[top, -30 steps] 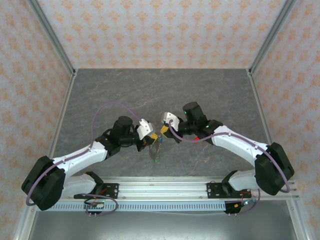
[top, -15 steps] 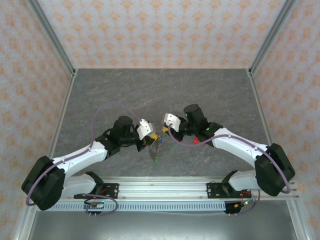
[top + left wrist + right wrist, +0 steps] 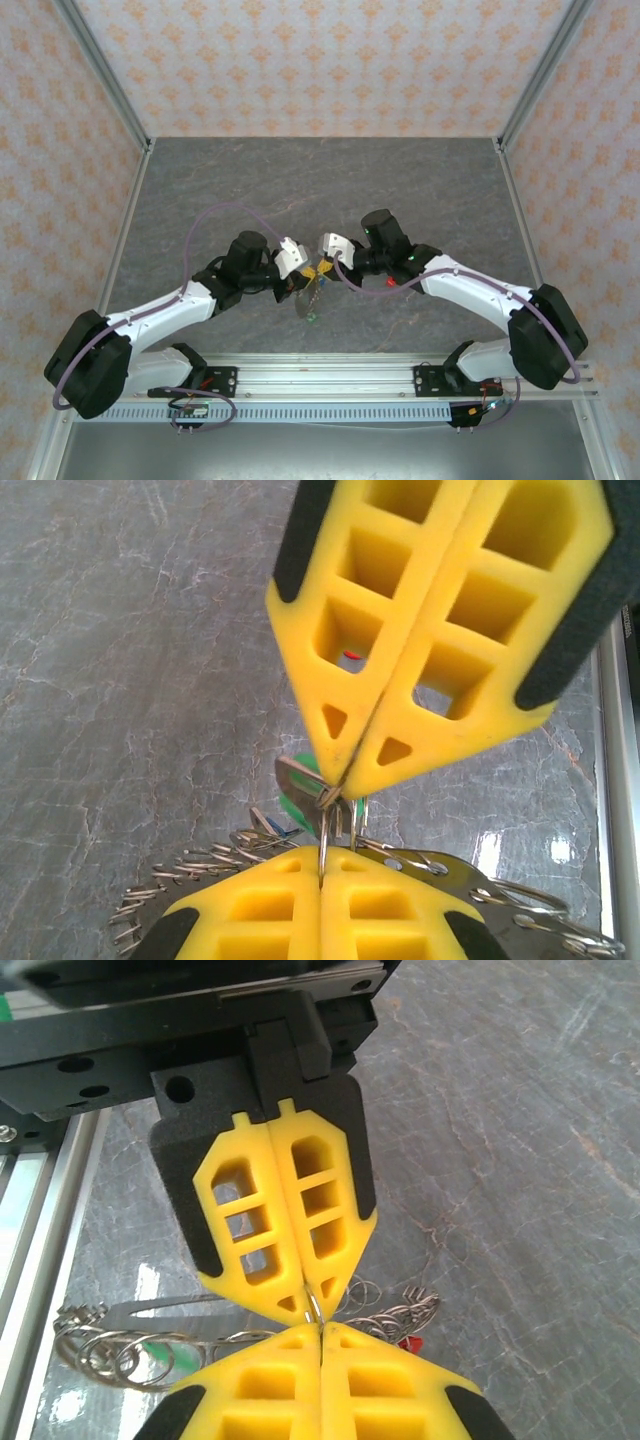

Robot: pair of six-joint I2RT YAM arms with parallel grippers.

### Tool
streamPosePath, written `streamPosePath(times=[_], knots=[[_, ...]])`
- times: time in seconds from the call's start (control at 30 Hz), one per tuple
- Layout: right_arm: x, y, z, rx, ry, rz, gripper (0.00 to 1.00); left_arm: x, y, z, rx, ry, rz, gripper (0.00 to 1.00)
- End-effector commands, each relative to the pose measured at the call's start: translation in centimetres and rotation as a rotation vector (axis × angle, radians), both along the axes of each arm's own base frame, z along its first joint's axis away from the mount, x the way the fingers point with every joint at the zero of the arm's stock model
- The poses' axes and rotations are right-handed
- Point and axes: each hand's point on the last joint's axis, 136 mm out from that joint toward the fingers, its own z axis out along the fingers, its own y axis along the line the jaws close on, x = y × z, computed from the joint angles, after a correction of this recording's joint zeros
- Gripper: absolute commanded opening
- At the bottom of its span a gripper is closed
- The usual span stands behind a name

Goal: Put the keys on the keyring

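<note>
Yellow-fingered right gripper [image 3: 320, 1335], pinched shut, has nudged tip-to-tip against the left gripper [image 3: 321, 858] clamping the keyring [image 3: 105, 1350], so threading looks close.

Side by side, the left arm [image 3: 160, 305] and the right arm [image 3: 470, 290] had white shells, bulky black joint housings [image 3: 85, 365] and black wrist motors [image 3: 245, 252]. A thin purple cable [image 3: 222, 207] looped along each arm. White camera blocks [image 3: 290, 255] capped the wrists. The left gripper [image 3: 320, 855] and the right gripper [image 3: 320, 1332] wore yellow fingers [image 3: 265, 1290] cut into open lattice cells. The fingers were edged with black pads [image 3: 295, 540] and set on a black mount [image 3: 200, 1100] drilled with round screw holes.
</note>
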Motion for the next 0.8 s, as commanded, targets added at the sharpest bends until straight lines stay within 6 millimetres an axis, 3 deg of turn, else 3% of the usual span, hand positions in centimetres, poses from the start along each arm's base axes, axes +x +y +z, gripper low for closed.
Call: streamPosePath(times=[0.0,0.4,0.77], knots=[[-1.7,0.4,1.1,0.032,0.057,0.060,0.00,1.4,-0.6,2.1,-0.039,-0.044,0.029,0.00],[-0.2,-0.3,-0.5,0.001,0.049,-0.060,0.00,1.2,-0.5,1.9,-0.049,-0.025,0.041,0.00],[0.6,0.8,1.2,0.100,0.032,-0.071,0.00,0.5,-1.2,2.0,-0.063,-0.009,-0.015,0.00]])
